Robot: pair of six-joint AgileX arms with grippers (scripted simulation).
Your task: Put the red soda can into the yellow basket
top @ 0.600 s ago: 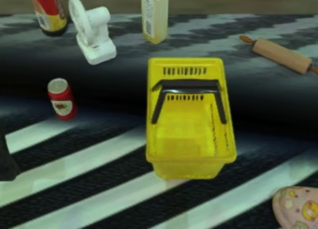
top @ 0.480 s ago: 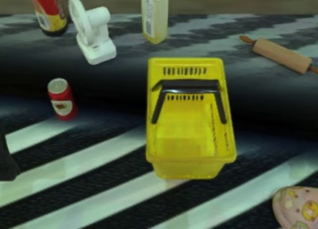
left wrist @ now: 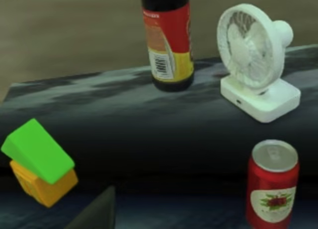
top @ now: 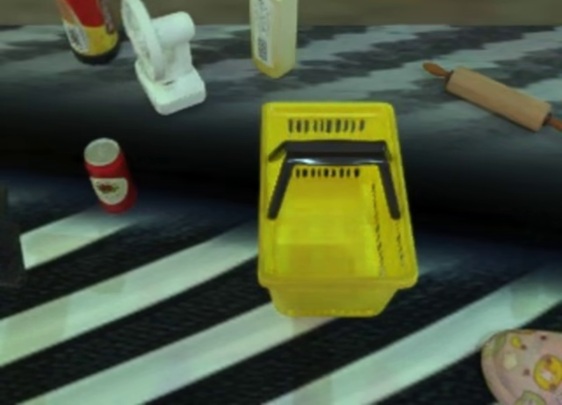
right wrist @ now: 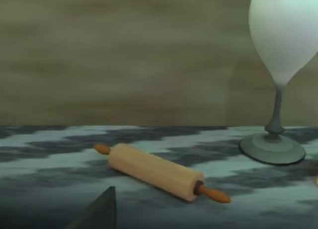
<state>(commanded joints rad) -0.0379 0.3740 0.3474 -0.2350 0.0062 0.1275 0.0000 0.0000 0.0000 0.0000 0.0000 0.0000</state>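
Left arm only a dark sliver at the top view's left edge, short of the red soda can [top: 109, 175]; left pincer [left wrist: 94, 214] seen just as one dark fingertip in its wrist view, so whether released or clenched cannot tell. Can off at the lower right of the wrist view, which suggests an approach not yet lined up for a grasp, nothing held so far. Right pincer [right wrist: 97, 211] likewise a single dark tip facing the far right of the worktop [top: 132, 291], state not readable, probably idle.

Can upright on the worktop's left side, silver top up, white label patch toward the camera, free on all sides. Well apart to its right, the yellow basket [top: 338, 286] at the centre, dark handles folded across the far half, near half open and bare, likely the drop zone.

By count: one can, one basket. Along the back edge one red-and-yellow bottle [top: 83, 18], one white fan [top: 162, 58] just beyond the can, one pale yellow bottle [top: 273, 27], one rolling pin [top: 496, 96]. One pink patterned object [top: 525, 370] at the near right corner. One green-and-orange block [left wrist: 39, 162] and one white goblet [right wrist: 284, 35], each in a wrist view only.
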